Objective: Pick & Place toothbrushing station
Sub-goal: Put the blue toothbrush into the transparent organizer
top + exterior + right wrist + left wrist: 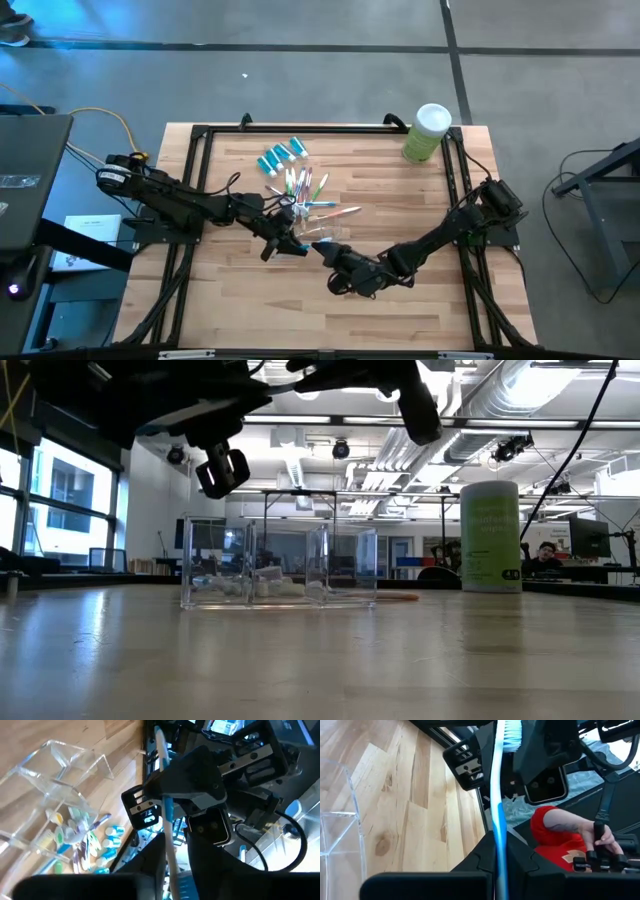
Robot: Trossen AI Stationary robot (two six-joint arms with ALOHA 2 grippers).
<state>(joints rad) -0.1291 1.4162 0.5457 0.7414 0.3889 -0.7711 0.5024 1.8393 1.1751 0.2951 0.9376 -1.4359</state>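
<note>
A white-and-blue toothbrush (pixel 496 795) hangs in the air between my two grippers, above the table's middle. My left gripper (pixel 292 243) is shut on its handle. My right gripper (pixel 335 262) faces it from the right, open, a finger on either side of the brush's bristle end (pixel 184 881). Several more toothbrushes (pixel 308 188) and teal-and-white toothpaste tubes (pixel 282 155) lie farther back on the table. A clear plastic box (pixel 325 230) stands just behind the grippers. My left gripper (pixel 499 870) pinches the toothbrush handle between its two fingers at the blue stretch (pixel 501 827). The fingers come about level from the table's left. The brush is lifted clear of the table, and its bristle head (pixel 512 732) reaches over to the other gripper. Whether my right gripper (pixel 172 870) touches the bristle end, I cannot tell.
A light-green canister with a white lid (pixel 428 132) stands at the far right corner. A black frame (pixel 200 140) runs round the wooden table. In the left wrist view a person in red (pixel 555 827) sits beyond the table.
</note>
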